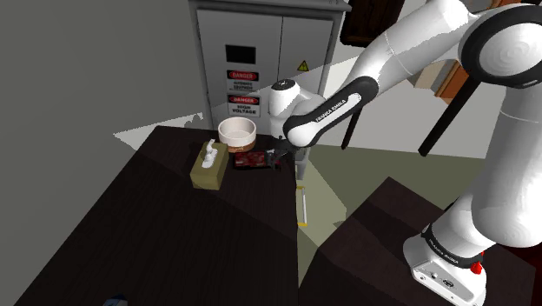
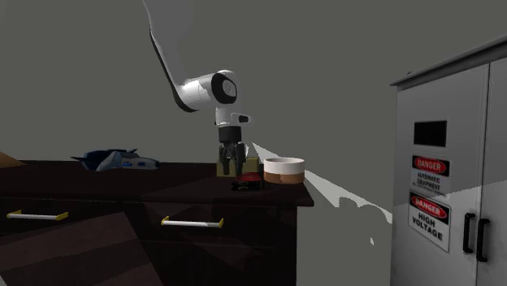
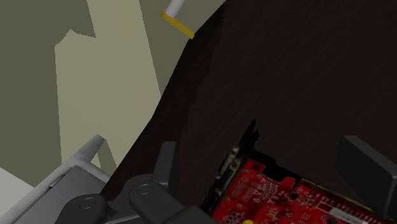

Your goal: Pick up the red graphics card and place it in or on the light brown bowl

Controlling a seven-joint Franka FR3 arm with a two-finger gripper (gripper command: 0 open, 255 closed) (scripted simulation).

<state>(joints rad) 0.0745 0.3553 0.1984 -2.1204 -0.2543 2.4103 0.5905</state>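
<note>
Tissue box (image 1: 208,167): on the card's far side from the gripper; steer clear of it.
Bowl (image 1: 236,132): light brown, near the gripper, just past the card.
Graphics card (image 1: 251,161): red, flat on the dark table (image 1: 130,235), low between the fingers; probably stiff, light and fragile, so pinch the board's edges.
Gripper (image 1: 280,157): fingers wide apart, holding nothing.
</note>
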